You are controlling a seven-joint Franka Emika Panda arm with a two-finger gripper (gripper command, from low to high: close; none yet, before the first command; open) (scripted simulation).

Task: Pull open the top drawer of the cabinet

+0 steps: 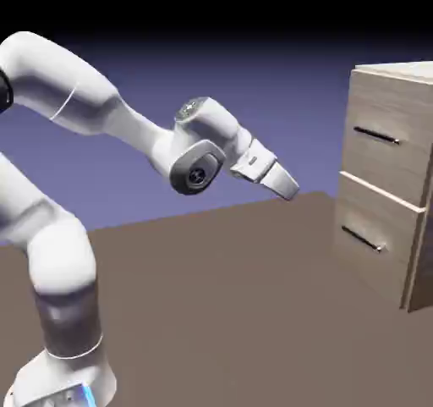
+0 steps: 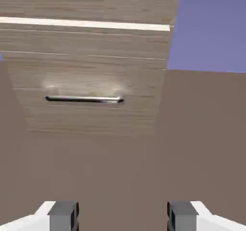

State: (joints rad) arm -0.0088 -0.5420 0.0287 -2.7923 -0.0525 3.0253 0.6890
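The brown table [image 1: 220,295] fills the lower part of the exterior view, and the white arm [image 1: 93,118] rises from its near left corner, bends at a high elbow and slopes down toward the right. At the table's right edge stands the cabinet [image 1: 419,253], a light wood-grain box with two stacked drawer fronts. The top drawer [image 1: 397,113] sits flush with the cabinet face, closed, its thin dark bar handle [image 1: 376,135] running across the middle of the front. Below it the lower drawer [image 1: 380,228] carries an identical handle [image 1: 364,239].

The gripper [image 1: 287,185] hangs in the air over the middle of the table, well apart from the cabinet and roughly level with the seam between the two drawers — it points down and to the right, touching nothing.

In the hand view the camera looks at a drawer front with one dark bar handle [image 2: 84,99] centred on it; a pale seam crosses the wood above it, so this appears to be the lower front. Bare table lies between the cabinet and the hand. The two grey fingertips [image 2: 63,214] show at the bottom edge, far from each other — the jaws are spread wide with nothing between them
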